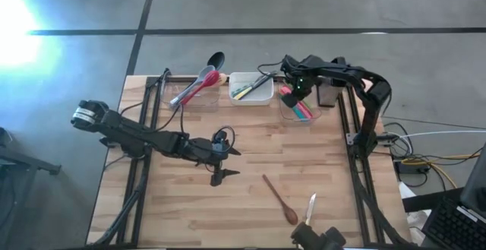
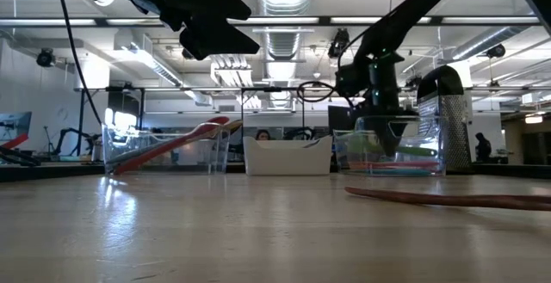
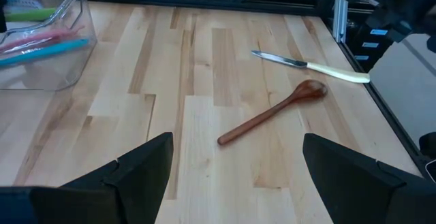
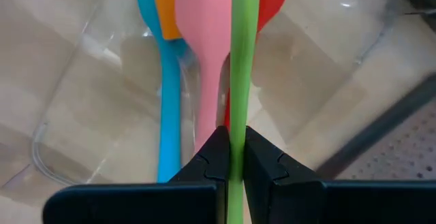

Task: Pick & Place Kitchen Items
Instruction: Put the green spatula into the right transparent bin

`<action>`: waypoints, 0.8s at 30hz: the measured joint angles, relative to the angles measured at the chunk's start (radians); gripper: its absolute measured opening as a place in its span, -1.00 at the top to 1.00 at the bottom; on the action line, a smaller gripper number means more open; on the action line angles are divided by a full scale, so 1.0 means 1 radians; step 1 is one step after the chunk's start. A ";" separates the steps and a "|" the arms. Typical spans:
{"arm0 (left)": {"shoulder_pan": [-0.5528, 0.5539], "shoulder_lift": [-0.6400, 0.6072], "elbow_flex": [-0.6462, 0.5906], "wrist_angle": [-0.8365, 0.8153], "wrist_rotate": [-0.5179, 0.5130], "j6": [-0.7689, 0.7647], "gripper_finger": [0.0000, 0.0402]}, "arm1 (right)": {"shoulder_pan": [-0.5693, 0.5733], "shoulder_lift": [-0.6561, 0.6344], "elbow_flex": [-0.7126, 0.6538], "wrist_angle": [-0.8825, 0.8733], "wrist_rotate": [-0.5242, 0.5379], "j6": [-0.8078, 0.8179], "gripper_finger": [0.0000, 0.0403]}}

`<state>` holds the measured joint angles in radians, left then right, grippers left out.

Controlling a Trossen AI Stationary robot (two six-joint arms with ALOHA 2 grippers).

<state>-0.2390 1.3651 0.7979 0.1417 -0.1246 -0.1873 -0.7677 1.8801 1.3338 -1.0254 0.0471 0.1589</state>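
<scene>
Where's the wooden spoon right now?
In the high view the wooden spoon lies loose on the table toward the near right, just left of the cream-handled knife and right of the open left gripper.

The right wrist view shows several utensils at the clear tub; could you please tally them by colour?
blue utensil: 1
orange utensil: 1
pink utensil: 1
green utensil, gripped by the right pincer: 1
red utensil: 1
Total: 5
</scene>
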 joint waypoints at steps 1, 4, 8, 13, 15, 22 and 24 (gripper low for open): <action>0.000 0.000 0.000 0.000 0.000 0.000 -0.63 | 0.000 0.003 -0.001 0.000 0.000 -0.001 0.94; 0.000 0.000 0.000 0.000 0.000 -0.001 -0.63 | 0.002 0.016 -0.002 0.002 -0.002 0.001 0.94; 0.000 0.000 0.000 0.000 0.000 -0.001 -0.63 | 0.001 0.033 -0.002 0.005 -0.003 0.005 0.94; 0.000 0.000 0.000 0.000 0.000 -0.005 -0.63 | 0.001 0.041 -0.003 0.005 -0.003 0.005 0.94; 0.000 0.000 0.000 0.000 0.000 -0.005 -0.63 | 0.002 0.039 -0.003 0.009 -0.003 -0.002 0.93; 0.000 0.000 0.000 0.000 0.000 -0.004 -0.63 | 0.002 -0.006 -0.002 0.022 -0.003 -0.009 0.67; 0.000 0.000 0.000 0.005 0.000 -0.004 -0.63 | 0.004 -0.014 -0.002 0.022 -0.003 -0.007 0.56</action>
<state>-0.2390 1.3651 0.7979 0.1470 -0.1246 -0.1917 -0.7639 1.8658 1.3315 -1.0031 0.0444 0.1523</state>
